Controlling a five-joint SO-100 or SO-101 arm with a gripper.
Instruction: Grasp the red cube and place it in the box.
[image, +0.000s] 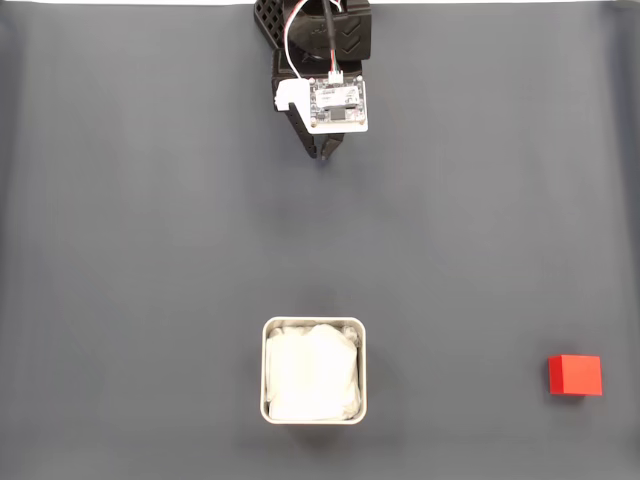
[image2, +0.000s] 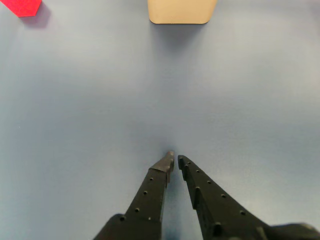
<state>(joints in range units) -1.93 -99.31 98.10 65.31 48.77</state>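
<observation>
The red cube (image: 575, 375) rests on the grey mat at the lower right of the fixed view; in the wrist view the red cube (image2: 22, 7) shows at the top left corner. The box (image: 314, 371), white with crumpled tissue inside, stands at the lower centre of the fixed view, and the box's near wall (image2: 182, 12) shows at the top of the wrist view. My gripper (image: 326, 154) is at the top centre of the fixed view, far from both. In the wrist view the gripper (image2: 176, 158) is shut, tips nearly touching, holding nothing.
A plain grey mat (image: 150, 250) covers the whole table. The gripper's black body is at the top edge of the fixed view. A light strip runs along the mat's far edge.
</observation>
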